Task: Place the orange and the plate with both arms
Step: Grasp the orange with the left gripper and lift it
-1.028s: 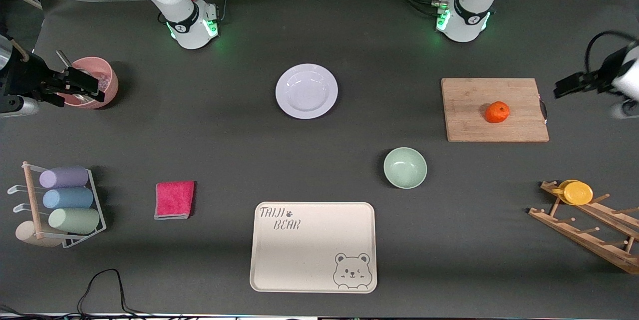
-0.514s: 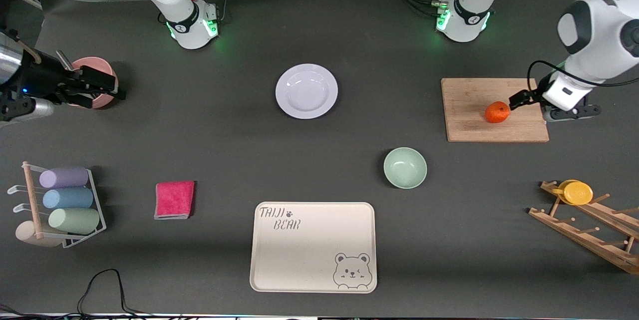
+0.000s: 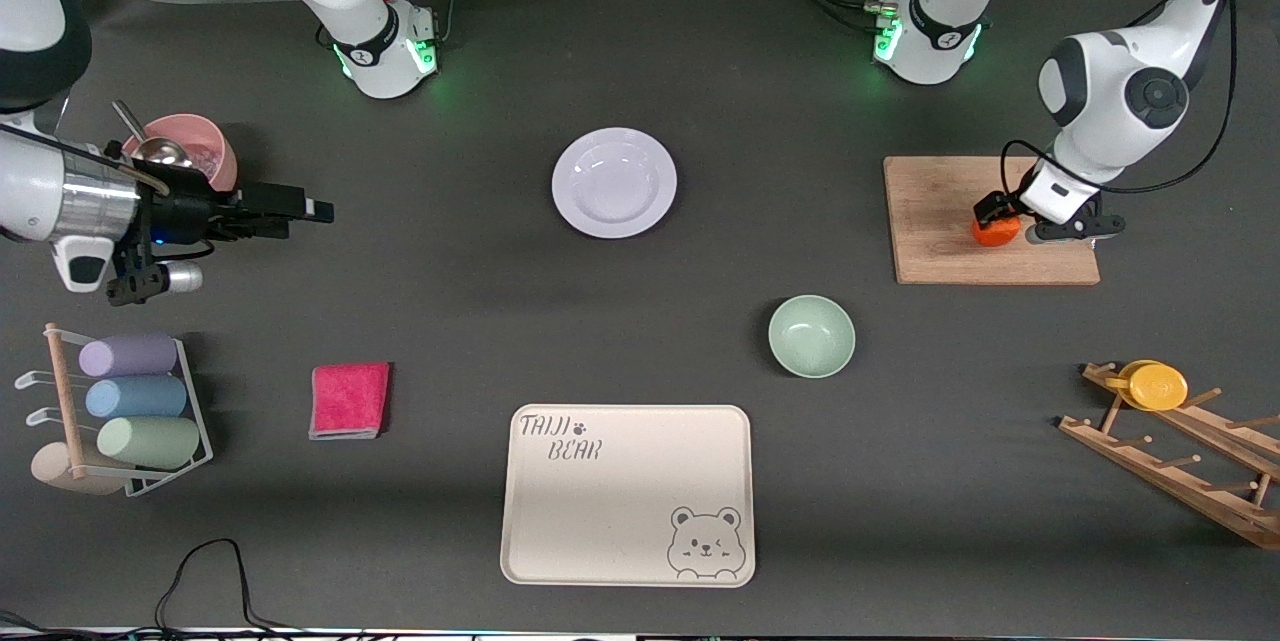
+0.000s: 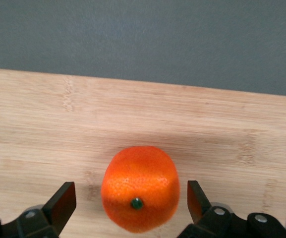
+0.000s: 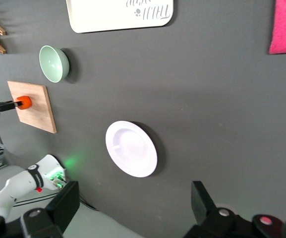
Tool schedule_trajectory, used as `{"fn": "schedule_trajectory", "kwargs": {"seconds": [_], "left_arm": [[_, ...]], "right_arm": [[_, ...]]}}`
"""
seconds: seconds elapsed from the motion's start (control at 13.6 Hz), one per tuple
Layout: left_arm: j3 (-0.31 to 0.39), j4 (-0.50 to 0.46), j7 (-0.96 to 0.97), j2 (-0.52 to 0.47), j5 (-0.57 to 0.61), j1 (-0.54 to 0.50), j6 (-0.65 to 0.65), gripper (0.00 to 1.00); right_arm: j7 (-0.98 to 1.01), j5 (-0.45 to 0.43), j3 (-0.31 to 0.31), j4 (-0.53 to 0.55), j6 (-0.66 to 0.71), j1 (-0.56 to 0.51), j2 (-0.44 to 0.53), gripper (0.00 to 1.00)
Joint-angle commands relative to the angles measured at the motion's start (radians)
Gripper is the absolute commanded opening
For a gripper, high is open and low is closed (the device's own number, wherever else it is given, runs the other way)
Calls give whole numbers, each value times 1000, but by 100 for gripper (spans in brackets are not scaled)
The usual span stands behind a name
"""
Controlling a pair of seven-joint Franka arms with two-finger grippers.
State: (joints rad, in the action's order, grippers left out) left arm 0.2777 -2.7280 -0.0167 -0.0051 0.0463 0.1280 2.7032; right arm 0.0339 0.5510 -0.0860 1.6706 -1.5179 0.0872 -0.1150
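The orange sits on a wooden cutting board toward the left arm's end of the table. My left gripper is down over it, open, with a finger on each side of the fruit and gaps between fingers and peel. The white plate lies on the dark table mid-way between the arms' bases; it also shows in the right wrist view. My right gripper is open and empty, up in the air over bare table beside a pink cup, well apart from the plate.
A pale green bowl and a beige bear tray lie nearer the front camera. A pink cup with a spoon, a red cloth, a rack of cups and a wooden rack with a yellow cup stand around the edges.
My left gripper swung in from the table's end and came down over the orange. My right gripper moved from the pink cup toward the plate.
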Motion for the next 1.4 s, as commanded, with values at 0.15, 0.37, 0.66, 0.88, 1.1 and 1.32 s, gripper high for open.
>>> {"fn": "schedule_trajectory", "kwargs": {"seconds": [0.15, 0.37, 0.66, 0.88, 1.1, 1.32], "left_arm": [[3, -6, -3, 69, 12, 12, 81, 61], [-3, 4, -3, 45, 10, 10, 32, 4], [-60, 152, 96, -76, 0, 53, -320, 2], [-228, 324, 338, -115, -134, 93, -526, 3], [-443, 462, 669, -63, -212, 142, -534, 3], [-630, 661, 1028, 112, -188, 206, -519, 3]], "right_arm": [[4, 40, -3, 77, -79, 5, -18, 100], [9, 102, -3, 84, -94, 5, -70, 100], [35, 118, 3, 92, -148, 14, -126, 100], [58, 118, 0, 92, -151, 19, -146, 100], [73, 174, 0, 103, -151, 20, -166, 100], [90, 233, 2, 142, -189, 23, -172, 100]]}}
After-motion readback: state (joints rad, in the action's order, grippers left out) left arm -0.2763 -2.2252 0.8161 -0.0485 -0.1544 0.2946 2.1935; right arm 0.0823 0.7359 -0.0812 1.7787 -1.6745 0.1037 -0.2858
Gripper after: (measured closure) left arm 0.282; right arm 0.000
